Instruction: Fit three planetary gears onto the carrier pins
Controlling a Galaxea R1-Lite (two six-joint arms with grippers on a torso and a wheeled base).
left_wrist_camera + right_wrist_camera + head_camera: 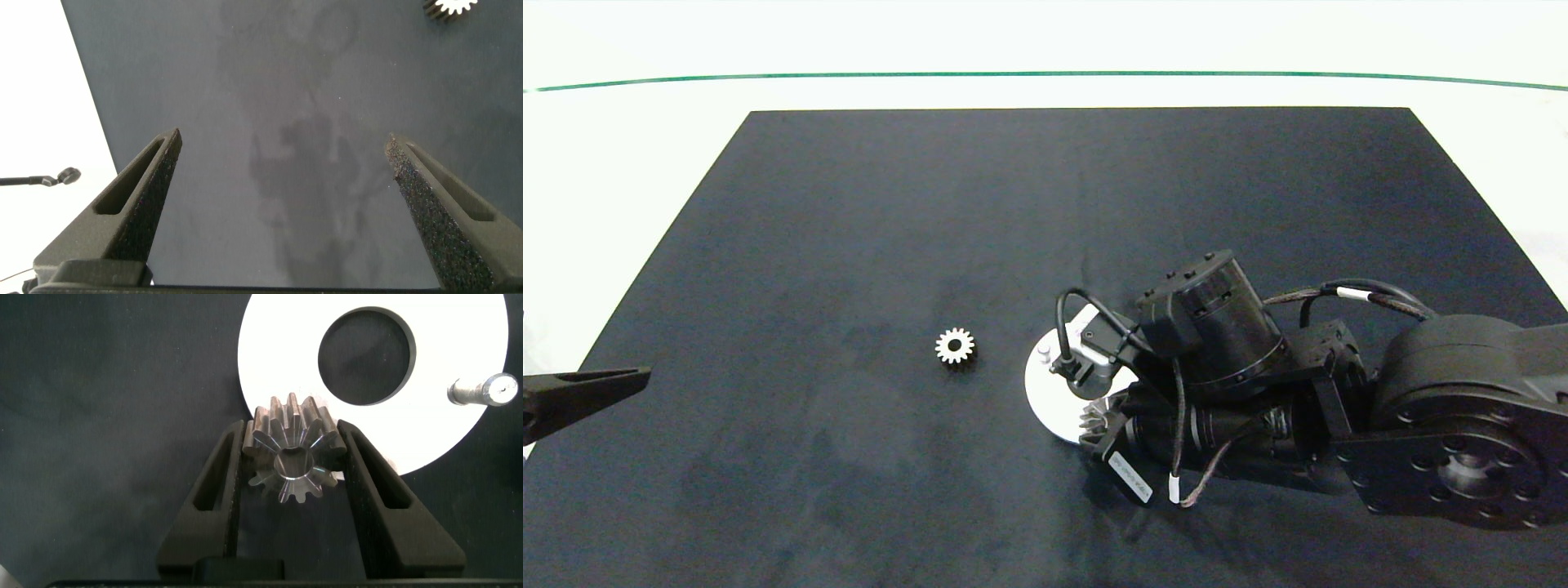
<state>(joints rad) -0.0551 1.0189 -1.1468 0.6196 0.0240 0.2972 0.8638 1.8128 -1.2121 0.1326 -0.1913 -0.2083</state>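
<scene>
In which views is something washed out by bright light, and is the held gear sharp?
Head view: the white surface around the dark mat is overexposed. Left wrist view: the area beside the mat is blown out too. Right wrist view: the white disc glares flat, while the gear between the right gripper jaws looks sharp.

A dark rectangular mat (849,245) covers a white table. A small silver toothed gear (955,346) lies flat near the middle. Just right, a flat white round disc (1049,392) sits partly under the dark right arm (another gear (1096,419) peeks below it). The left gripper (596,384) rests at the left edge.
</scene>
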